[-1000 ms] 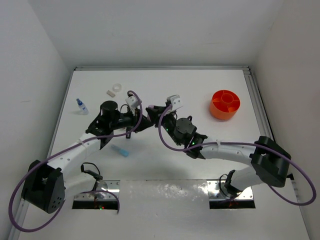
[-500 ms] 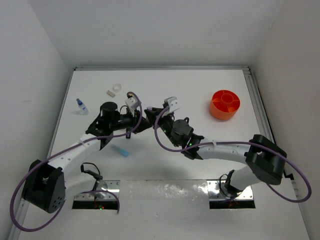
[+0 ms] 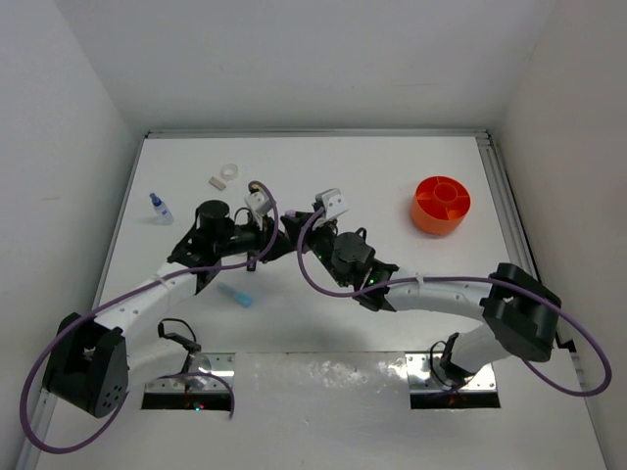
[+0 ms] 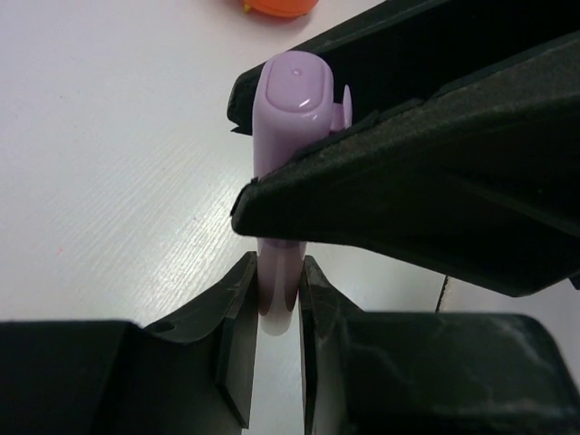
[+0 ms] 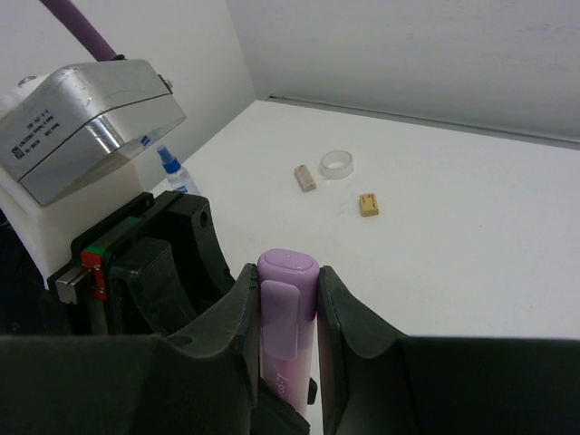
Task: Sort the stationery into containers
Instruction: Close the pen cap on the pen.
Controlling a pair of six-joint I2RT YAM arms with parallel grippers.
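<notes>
A pink highlighter with a lilac cap [image 5: 288,313] hangs above the middle of the table, held from both ends. My right gripper [image 5: 288,283] is shut on its cap end [image 4: 294,95]. My left gripper [image 4: 277,294] is shut on the pale tail of its barrel [image 4: 277,304]. In the top view the two grippers meet, left gripper [image 3: 277,236] against right gripper [image 3: 299,221], and hide the highlighter. The round orange tub [image 3: 440,204] with inner dividers stands at the right, apart from both arms; its edge [image 4: 276,7] shows in the left wrist view.
A light-blue highlighter [image 3: 235,295] lies near the left arm. At the back left are a blue-capped bottle [image 3: 158,207] [image 5: 172,168], a clear tape ring [image 3: 230,171] [image 5: 336,164] and a beige block [image 3: 217,182] [image 5: 305,178]. Another small tan block [image 5: 368,205] lies nearby.
The right wrist has slid a little to the left, closer to the left gripper. Both grips have held and the left arm has hardly moved.
</notes>
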